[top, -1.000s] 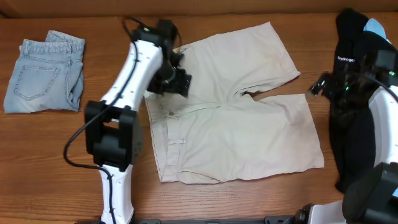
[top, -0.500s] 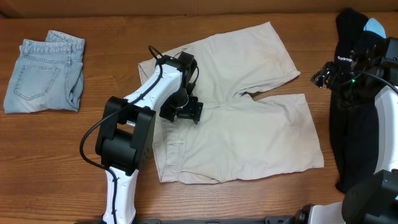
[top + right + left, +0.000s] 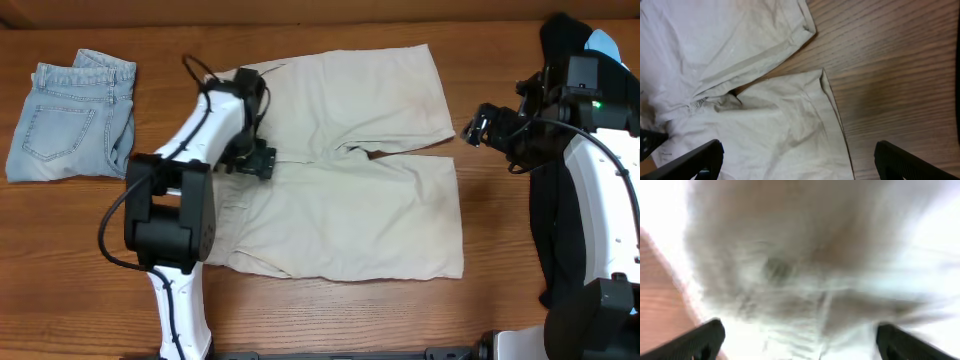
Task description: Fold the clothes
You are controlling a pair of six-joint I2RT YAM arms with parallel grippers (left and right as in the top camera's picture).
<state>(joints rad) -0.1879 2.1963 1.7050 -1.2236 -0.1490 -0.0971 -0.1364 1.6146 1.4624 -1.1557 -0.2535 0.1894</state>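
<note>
The beige shorts (image 3: pixel 350 200) lie spread flat mid-table, waistband to the left and both legs pointing right. My left gripper (image 3: pixel 255 162) is low over the waistband area. In the left wrist view (image 3: pixel 800 342) its fingers are wide apart and blurred beige fabric (image 3: pixel 805 255) fills the frame. My right gripper (image 3: pixel 478 125) hovers just right of the far leg's hem. In the right wrist view (image 3: pixel 800 162) it is open and empty, above the near leg (image 3: pixel 765 125) and the crotch gap.
Folded light-blue denim shorts (image 3: pixel 70 115) lie at the far left. A black top (image 3: pixel 545 230) lies along the right edge under the right arm. Bare wooden table (image 3: pixel 80 260) surrounds the shorts.
The beige shorts have slid to the left with my left gripper, which stayed over the waistband side. My right gripper has moved left toward the far leg's hem.
</note>
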